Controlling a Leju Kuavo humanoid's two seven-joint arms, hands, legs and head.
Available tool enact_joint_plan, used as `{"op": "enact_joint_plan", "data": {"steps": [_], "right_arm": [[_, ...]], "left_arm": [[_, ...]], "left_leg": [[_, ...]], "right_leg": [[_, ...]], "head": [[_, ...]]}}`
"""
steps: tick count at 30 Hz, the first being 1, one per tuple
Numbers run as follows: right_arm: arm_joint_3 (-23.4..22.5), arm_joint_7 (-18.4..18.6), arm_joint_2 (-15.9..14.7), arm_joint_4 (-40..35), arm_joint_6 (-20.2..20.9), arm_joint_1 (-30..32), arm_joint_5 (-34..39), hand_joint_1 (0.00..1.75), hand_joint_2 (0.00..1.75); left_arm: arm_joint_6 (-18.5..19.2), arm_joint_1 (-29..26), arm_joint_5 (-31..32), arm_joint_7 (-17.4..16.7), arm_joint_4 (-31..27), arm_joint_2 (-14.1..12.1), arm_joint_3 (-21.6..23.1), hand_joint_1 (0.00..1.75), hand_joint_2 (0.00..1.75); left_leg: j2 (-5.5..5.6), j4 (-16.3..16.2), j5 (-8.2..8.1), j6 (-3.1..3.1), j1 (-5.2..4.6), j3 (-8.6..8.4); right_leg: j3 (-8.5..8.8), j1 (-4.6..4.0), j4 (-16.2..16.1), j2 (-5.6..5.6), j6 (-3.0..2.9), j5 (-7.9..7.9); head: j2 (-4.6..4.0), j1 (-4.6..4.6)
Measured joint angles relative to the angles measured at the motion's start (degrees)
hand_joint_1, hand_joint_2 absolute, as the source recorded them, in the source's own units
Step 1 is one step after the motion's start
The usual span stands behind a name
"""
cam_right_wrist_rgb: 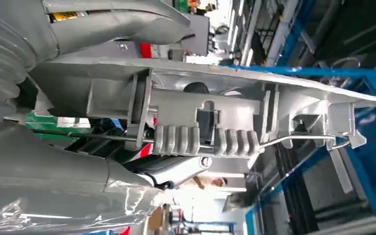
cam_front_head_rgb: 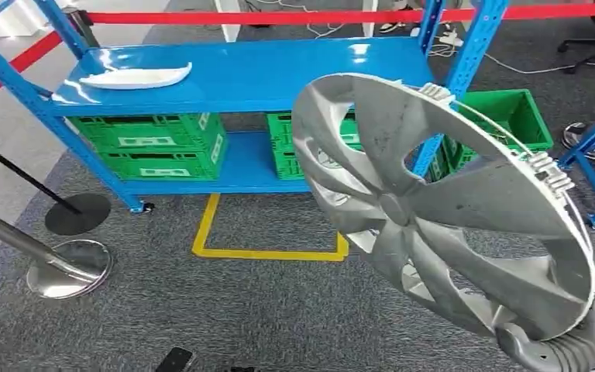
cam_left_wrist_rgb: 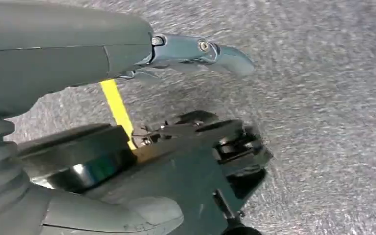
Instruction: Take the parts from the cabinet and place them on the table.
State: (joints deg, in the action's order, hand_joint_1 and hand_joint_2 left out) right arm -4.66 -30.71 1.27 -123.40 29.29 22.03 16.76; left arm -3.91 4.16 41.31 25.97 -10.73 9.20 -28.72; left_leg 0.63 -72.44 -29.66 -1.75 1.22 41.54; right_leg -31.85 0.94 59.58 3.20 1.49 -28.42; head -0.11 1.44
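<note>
Fingers of the right hand (cam_front_head_rgb: 562,349) are clamped on the rim of the hubcap (cam_front_head_rgb: 434,209), low at the right of the head view, and the big disc is held up tilted in the air in front of the blue shelving rack (cam_front_head_rgb: 232,74). It's a silver-grey plastic wheel cover, swept curved spokes fanning from a small round hub, dark scuffs across the face, openings between the spokes showing the green crates (cam_front_head_rgb: 155,143) behind. White clips and a thin wire ring run along its upper right edge. From the right wrist view you get the back of the rim: ribbed grey tabs (cam_right_wrist_rgb: 203,139), the wire retaining ring (cam_right_wrist_rgb: 303,138), the thick thumb (cam_right_wrist_rgb: 112,22) pressed across the front face.

Left hand (cam_left_wrist_rgb: 127,58) hangs over grey carpet (cam_left_wrist_rgb: 323,122) with a yellow tape line (cam_left_wrist_rgb: 116,107) below, its fingers (cam_left_wrist_rgb: 200,51) extended and apart, holding nothing.

On the rack's top shelf lies a long white curved part (cam_front_head_rgb: 135,76). Two stanchion bases (cam_front_head_rgb: 70,267), one chrome and one black, stand on the carpet at left.
</note>
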Motion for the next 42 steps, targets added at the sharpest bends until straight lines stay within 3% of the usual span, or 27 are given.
{"op": "enact_joint_plan", "data": {"steps": [2, 3, 9, 10, 11, 12, 13, 15, 16, 17, 19, 20, 21, 24, 25, 26, 27, 28, 30, 31, 32, 34, 35, 36, 37, 40, 42], "right_arm": [[0.0, 0.0, 0.0, 0.0, 0.0, -0.1, 0.0, 1.75, 1.75], [0.0, 0.0, 0.0, 0.0, 0.0, -0.2, 0.0, 1.75, 1.75], [0.0, 0.0, 0.0, 0.0, 0.0, -0.1, 0.0, 1.75, 1.75], [0.0, 0.0, 0.0, 0.0, 0.0, -0.2, 0.1, 1.75, 1.75], [0.0, 0.0, 0.0, 0.0, 0.0, -0.2, 0.0, 1.75, 1.75], [0.0, 0.0, 0.0, 0.0, -0.1, -0.1, -0.1, 1.75, 1.75], [0.0, 0.0, 0.0, 0.0, -0.2, 0.0, -0.1, 1.75, 1.75], [0.0, 0.0, 0.0, 0.0, -0.2, 0.0, -0.2, 1.75, 1.75], [0.0, 0.0, 0.0, 0.0, -0.2, 0.1, -0.2, 1.75, 1.75], [0.1, 0.0, 0.0, 0.0, -0.2, 0.1, -0.2, 1.75, 1.75], [0.1, 0.0, 0.0, 0.0, -0.2, 0.1, -0.2, 1.75, 1.75], [0.1, 0.0, 0.0, 0.0, -0.2, 0.0, -0.2, 1.75, 1.75], [0.1, 0.0, 0.0, 0.0, -0.2, 0.1, -0.3, 1.75, 1.75], [0.2, 0.0, 0.0, 0.0, -0.2, 0.0, -0.4, 1.75, 1.75], [0.3, 0.0, 0.0, 0.0, -0.2, 0.1, -0.5, 1.75, 1.75], [0.5, 0.0, 0.0, 0.0, -0.3, 0.0, -0.5, 1.75, 1.75], [0.5, -0.1, 0.0, 0.0, -0.4, 0.0, -0.6, 1.75, 1.75], [0.5, -0.1, 0.0, 0.0, -0.4, 0.1, -0.7, 1.75, 1.75], [0.5, -0.2, 0.0, 0.0, -0.5, 0.1, -0.8, 1.75, 1.75], [0.6, -0.2, 0.0, 0.0, -0.5, 0.2, -0.9, 1.75, 1.75], [0.7, -0.2, 0.0, 0.0, -0.4, 0.2, -0.9, 1.75, 1.75], [0.8, -0.4, 0.0, 0.0, -0.4, 0.1, -0.9, 1.75, 1.75], [0.8, -0.4, 0.0, 0.0, -0.4, 0.1, -0.9, 1.75, 1.75], [0.8, -0.4, 0.0, 0.0, -0.4, 0.3, -1.0, 1.75, 1.75], [0.7, -0.5, 0.0, 0.0, -0.4, 0.2, -1.0, 1.75, 1.75], [0.8, -0.6, 0.0, 0.0, -0.3, 0.1, -1.0, 1.75, 1.75], [0.8, -0.6, 0.0, 0.0, -0.2, 0.1, -1.0, 1.75, 1.75]], "left_arm": [[0.0, 0.1, 0.0, 0.0, 0.0, 0.0, 0.0, 0.0, 1.75], [0.0, 0.2, 0.0, 0.0, 0.0, 0.0, 0.0, 0.0, 1.75], [0.0, 0.3, 0.0, 0.0, 0.0, 0.0, 0.0, 0.0, 1.75], [0.1, 0.4, 0.0, 0.0, 0.0, 0.1, 0.0, 0.0, 1.75], [0.5, 0.0, -0.2, 0.1, 0.0, 0.1, -0.1, 0.0, 1.75], [0.6, 0.0, -0.2, 0.1, 0.0, 0.2, -0.2, 0.0, 1.75], [0.7, 0.1, -0.2, 0.1, 0.0, 0.2, -0.3, 0.0, 1.75], [0.8, 0.1, -0.2, 0.1, 0.0, 0.2, -0.5, 0.0, 1.75], [0.8, 0.0, -0.2, 0.1, 0.0, 0.2, -0.5, 0.0, 1.75], [0.8, -0.1, -0.2, 0.1, 0.0, 0.2, -0.6, 0.0, 1.75], [0.8, -0.1, -0.3, 0.1, 0.0, 0.2, -0.6, 0.0, 1.75], [0.8, -0.1, -0.3, 0.1, 0.0, 0.2, -0.6, 0.0, 1.75], [0.9, 0.0, -0.4, 0.1, 0.0, 0.2, -0.6, 0.0, 1.75], [1.4, -0.1, -0.5, 0.1, 0.0, 0.2, -0.7, 0.0, 1.75], [1.5, -0.2, -0.6, 0.1, 0.0, 0.0, -0.7, 0.0, 1.75], [1.6, -0.3, -0.6, 0.2, 0.0, 0.0, -0.9, 0.0, 1.75], [1.8, -0.2, -0.7, 0.2, 0.0, 0.1, -0.9, 0.0, 1.75], [1.8, -0.1, -0.7, 0.2, 0.0, 0.0, -0.9, 0.0, 1.75], [1.9, -0.1, -0.9, 0.2, 0.0, 0.0, -1.0, 0.0, 1.75], [1.9, -0.2, -0.9, 0.2, 0.0, 0.0, -1.0, 0.0, 1.75], [1.8, -0.3, -0.9, 0.1, 0.0, 0.0, -1.0, 0.0, 1.75], [1.2, -0.2, -0.9, 0.0, 0.0, -0.1, -1.0, 0.0, 1.75], [1.1, -0.2, -0.8, 0.1, 0.0, -0.1, -1.1, 0.0, 1.75], [1.0, 0.0, -0.7, 0.1, 0.0, 0.1, -1.1, 0.0, 1.75], [0.9, 0.1, -0.7, 0.1, 0.0, 0.1, -1.1, 0.0, 1.75], [0.5, -0.1, -0.5, 0.1, 0.0, 0.1, -1.2, 0.0, 1.75], [0.1, -0.2, -0.5, 0.1, 0.0, 0.1, -1.3, 0.0, 1.75]], "left_leg": [[-1.51, 9.4, 3.8, 1.4, -0.86, -5.71], [-4.64, 12.9, 4.21, 2.02, -1.56, -7.86], [-5.46, 14.2, 3.87, 1.87, -1.98, -8.33], [-4.14, 14.4, 3.97, 1.58, -1.89, -7.74], [-1.93, 14.8, 4.47, 2.41, -1.35, -7.81], [-1.34, 14.8, 4.56, 2.74, -1.29, -7.76], [-0.61, 14.8, 4.65, 2.89, -1.3, -7.65], [0.69, 14.8, 4.77, 3.06, -1.45, -7.52], [1.35, 14.8, 4.79, 3.07, -1.49, -7.52], [2.15, 14.8, 4.87, 3.05, -1.49, -7.56], [3.68, 14.8, 5.01, 2.84, -1.48, -7.71], [4.16, 14.8, 5.11, 2.67, -1.32, -7.7], [4.76, 14.6, 5.22, 2.33, -1.59, -7.37], [5.97, 15.3, 6.11, 1.08, -1.01, -6.88], [6.57, 15.3, 6.32, 0.78, -1.33, -6.67], [4.42, 14.6, 5.46, 0.68, -1.53, -6.36], [2.16, 12.0, 3.29, 0.33, -1.56, -5.05], [1.0, 7.9, 1.03, -0.07, -1.37, -3.16], [0.25, -0.8, -2.58, -0.66, -1.03, 0.7], [0.21, -2.0, -2.53, -0.84, -0.87, 1.21], [0.13, -0.8, -1.27, -0.99, -0.69, 0.39], [-0.91, 8.1, 3.22, -1.16, -0.52, -4.6], [-2.76, 12.9, 4.74, -1.3, -0.51, -7.56], [-5.03, 15.8, 4.46, -1.36, -0.75, -8.95], [-3.73, 15.7, 4.84, -0.14, -0.7, -8.75], [-2.16, 15.8, 5.04, 1.16, -0.96, -8.38], [-1.19, 16.0, 5.3, 1.99, -0.61, -8.4]], "right_leg": [[0.24, -0.2, 0.0, 1.04, -0.04, -0.06], [0.24, -0.41, 0.0, 1.42, 0.07, -0.14], [0.13, -0.91, 0.4, 1.7, 0.3, -0.35], [0.13, -0.98, 0.0, 2.83, 0.52, -0.23], [-0.12, -0.62, 1.3, 1.0, 1.52, -1.93], [-1.41, -0.46, 4.6, -1.29, 1.68, -3.85], [-3.64, -0.45, 9.6, -2.51, 1.84, -6.29], [-7.58, -0.54, 17.5, -3.06, 1.86, -9.02], [-7.89, -0.56, 17.8, -3.08, 1.76, -8.35], [-6.83, -0.59, 15.3, -3.13, 1.56, -6.25], [-1.72, -0.58, 4.8, -4.39, 1.06, -0.74], [0.4, -0.48, 0.2, -7.07, 0.66, -0.05], [0.7, -0.43, -0.7, -7.77, 0.63, -0.51], [0.92, -0.93, -0.7, -6.34, -0.1, 0.09], [1.03, -0.36, -1.3, -5.6, -0.47, 0.66], [1.12, -0.17, -1.7, -4.78, -0.78, 0.93], [1.11, -0.1, -1.8, -4.18, -1.15, 1.08], [1.0, -0.11, -1.9, -3.46, -1.17, 1.1], [0.9, -0.11, -1.8, -1.85, -1.18, 1.09], [0.91, -0.1, -1.8, -1.21, -1.17, 1.08], [0.94, -0.06, -1.8, -0.48, -1.15, 1.07], [1.08, 0.15, -1.8, 0.82, -0.8, 0.88], [1.3, 0.15, -1.8, 1.33, -0.45, 0.76], [1.21, -0.41, -1.5, 1.65, 0.14, 0.46], [1.27, -0.46, -1.6, 2.15, 0.51, 0.41], [2.03, -0.3, -2.3, 3.66, 1.41, 0.6], [0.87, 0.02, 0.0, -0.6, 1.91, -1.6]], "head": [[0.0, 0.02], [0.0, 0.0], [0.0, -0.04], [0.0, 0.04], [0.0, 0.33], [0.0, 0.5], [0.0, 0.61], [0.0, 0.63], [0.0, 0.68], [0.0, 0.63], [0.0, 0.68], [0.0, 0.66], [0.0, 0.57], [0.0, 0.68], [0.0, 0.59], [0.0, 0.57], [0.0, -0.31], [0.0, -0.35], [0.0, -0.39], [0.0, -0.42], [0.0, -0.42], [0.0, -0.39], [0.0, -0.44], [0.0, -0.77], [0.0, -0.63], [0.0, -0.63], [0.0, -0.37]]}}
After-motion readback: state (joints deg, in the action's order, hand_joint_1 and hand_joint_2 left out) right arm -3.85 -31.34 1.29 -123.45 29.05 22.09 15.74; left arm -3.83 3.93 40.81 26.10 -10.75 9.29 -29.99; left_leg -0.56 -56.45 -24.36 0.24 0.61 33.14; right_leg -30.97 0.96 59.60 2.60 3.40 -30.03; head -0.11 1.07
